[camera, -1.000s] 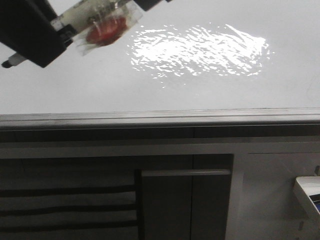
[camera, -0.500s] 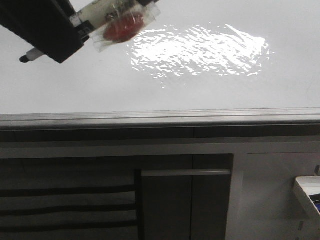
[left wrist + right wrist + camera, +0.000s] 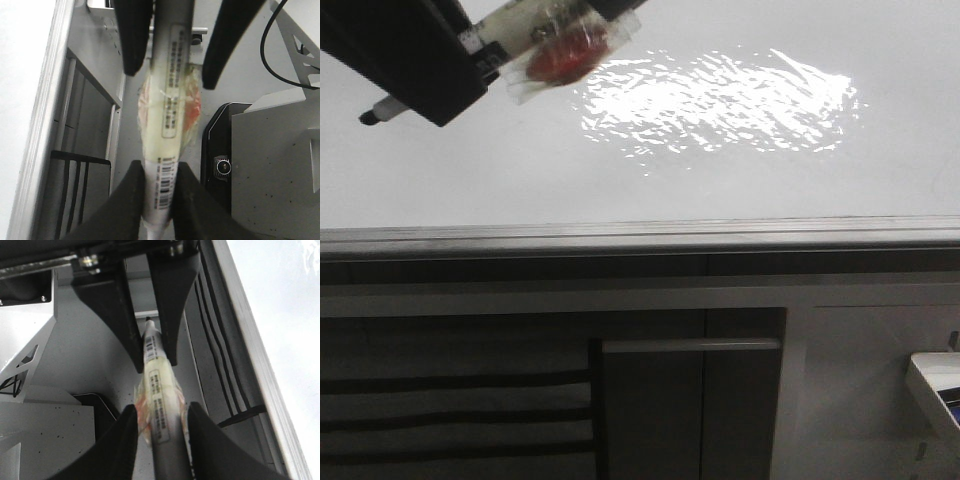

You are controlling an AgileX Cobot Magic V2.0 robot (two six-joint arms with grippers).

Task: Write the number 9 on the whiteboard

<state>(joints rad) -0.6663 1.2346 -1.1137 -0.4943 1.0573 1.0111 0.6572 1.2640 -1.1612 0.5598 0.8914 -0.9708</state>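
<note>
The whiteboard (image 3: 720, 170) fills the upper front view, glossy, with a bright rippled reflection. The number 9 is not in view. A white marker (image 3: 535, 30) wrapped in clear tape with a red patch hangs over the board's left part. Its dark tip (image 3: 368, 116) pokes out past my left gripper (image 3: 470, 55). In the left wrist view my left gripper (image 3: 160, 175) is shut on the marker (image 3: 170, 110) at its barcode end. My right gripper (image 3: 160, 415) straddles the grey end of the marker (image 3: 160, 390), open, with small gaps beside its fingers.
A grey metal strip (image 3: 640, 235) edges the board. Below it are dark cabinet panels (image 3: 650, 410) with a bar handle (image 3: 690, 345). A white box corner (image 3: 935, 385) sits at the lower right. A black device (image 3: 220, 160) and white brackets (image 3: 295, 45) lie under the arms.
A second ago the gripper and marker sat lower and further left over the board. They moved right and up, then stayed still over the last half second.
</note>
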